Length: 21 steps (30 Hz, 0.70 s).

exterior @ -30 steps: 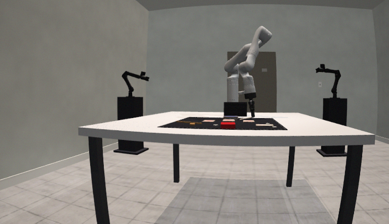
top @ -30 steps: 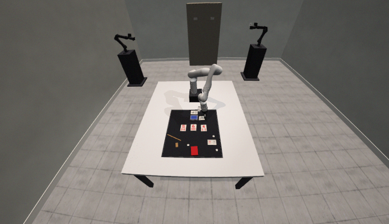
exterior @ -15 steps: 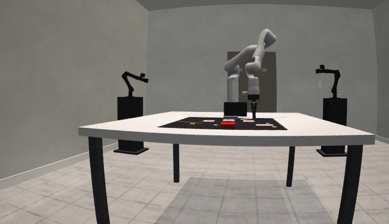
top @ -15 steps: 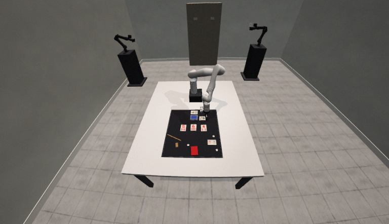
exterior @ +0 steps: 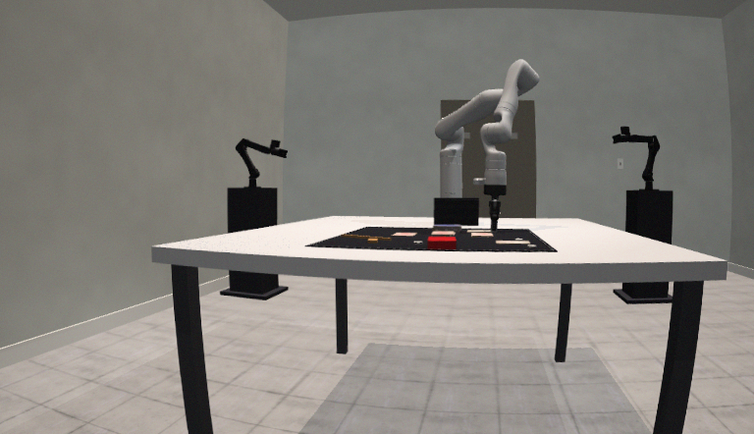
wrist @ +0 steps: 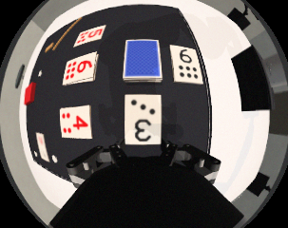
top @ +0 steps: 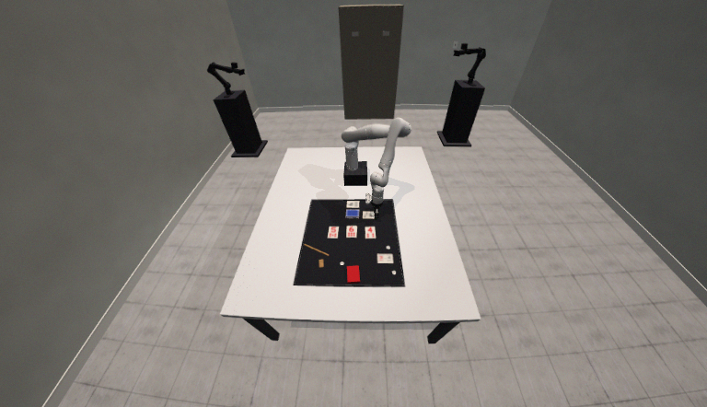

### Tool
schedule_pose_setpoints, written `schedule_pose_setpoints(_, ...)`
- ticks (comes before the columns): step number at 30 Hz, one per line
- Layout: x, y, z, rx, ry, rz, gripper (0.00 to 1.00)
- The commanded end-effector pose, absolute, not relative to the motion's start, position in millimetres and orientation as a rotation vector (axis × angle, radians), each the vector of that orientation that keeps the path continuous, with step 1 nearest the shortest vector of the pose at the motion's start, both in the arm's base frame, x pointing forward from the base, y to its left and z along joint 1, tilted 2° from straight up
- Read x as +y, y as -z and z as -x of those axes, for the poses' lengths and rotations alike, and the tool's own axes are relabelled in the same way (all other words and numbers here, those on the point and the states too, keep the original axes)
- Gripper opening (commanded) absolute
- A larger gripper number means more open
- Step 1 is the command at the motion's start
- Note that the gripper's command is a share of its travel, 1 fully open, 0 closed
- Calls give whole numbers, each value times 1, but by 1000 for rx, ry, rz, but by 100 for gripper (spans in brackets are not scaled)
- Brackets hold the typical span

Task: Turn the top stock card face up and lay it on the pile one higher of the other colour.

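i have the fingers point(top: 376, 212) point(exterior: 494, 222) partway apart, gripping the black 3 card point(top: 367, 215) point(exterior: 478, 231) point(wrist: 143, 119) across its width at one end. it is face up, low over the black mat point(top: 318, 220) point(exterior: 361, 244) point(wrist: 110, 100) on the white worktop point(top: 260, 277) point(exterior: 222, 245) point(wrist: 229, 95); i can't tell from here whether its underside touches.

the face-down stock point(top: 352, 214) point(exterior: 446, 226) point(wrist: 143, 58) shows its blue back just beside my card, with the black 6 point(top: 353, 203) point(wrist: 187, 64) on the stock's side towards the arm's base.

the three red piles stand in a row, apart from one another: the 5 point(top: 332, 232) point(exterior: 404, 234) point(wrist: 90, 35), the 6 point(top: 351, 231) point(exterior: 443, 233) point(wrist: 78, 69) in the middle, and the 4 point(top: 370, 232) point(exterior: 481, 234) point(wrist: 76, 122), which is the match for my 3 (other colour, one higher). my card is not on it.

the red block point(top: 353, 273) point(exterior: 442, 242) point(wrist: 30, 93) sits near the mat's far edge from the base, and a thin brown stick point(top: 316, 250) point(exterior: 366, 237) point(wrist: 67, 33) lies slantwise.
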State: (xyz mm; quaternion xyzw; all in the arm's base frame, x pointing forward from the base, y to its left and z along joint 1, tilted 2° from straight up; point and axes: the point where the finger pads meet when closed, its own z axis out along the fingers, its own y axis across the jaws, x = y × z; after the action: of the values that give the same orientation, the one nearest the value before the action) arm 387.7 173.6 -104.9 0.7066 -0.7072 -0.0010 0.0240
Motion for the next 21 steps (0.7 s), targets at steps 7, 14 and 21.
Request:
schedule_pose_setpoints(7, 175, 105, -388, -2185, 1, -2190, 71)
schedule_pose_setpoints(14, 175, 105, -388, -2185, 1, -2190, 71)
schedule_pose_setpoints(21, 175, 105, -388, -2185, 1, -2190, 85)
